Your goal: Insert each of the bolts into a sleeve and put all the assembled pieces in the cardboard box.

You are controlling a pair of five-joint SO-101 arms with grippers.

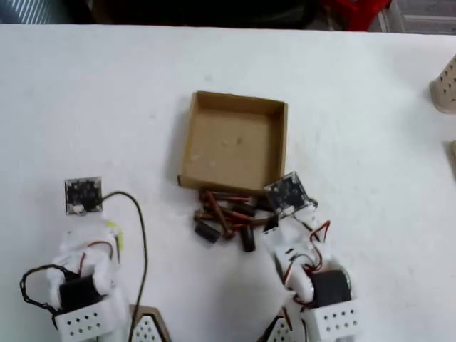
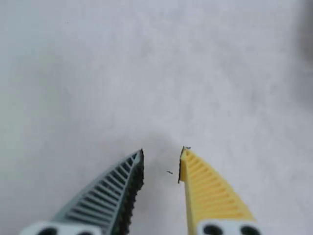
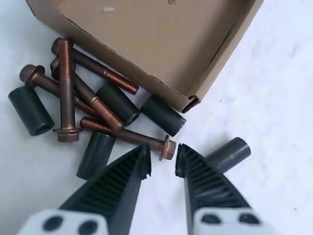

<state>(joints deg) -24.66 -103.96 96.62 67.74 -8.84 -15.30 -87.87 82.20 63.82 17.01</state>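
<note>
The cardboard box (image 1: 235, 142) lies open in the middle of the table, with nothing in it. Just in front of it is a loose pile (image 1: 224, 217) of copper bolts and black sleeves. My right gripper (image 3: 162, 160) hovers open at the pile's edge. The head of one bolt (image 3: 168, 147) lies just past its fingertips, not between them. A grey sleeve (image 3: 230, 152) lies partly behind one finger, and a black sleeve (image 3: 164, 115) rests against the box corner (image 3: 193, 104). My left gripper (image 2: 161, 164) is open over bare white table, well left of the pile.
The left arm (image 1: 82, 285) and right arm (image 1: 313, 278) stand at the table's front edge. A black cable (image 1: 139, 228) loops beside the left arm. A beige perforated object (image 1: 445, 85) stands at the far right edge.
</note>
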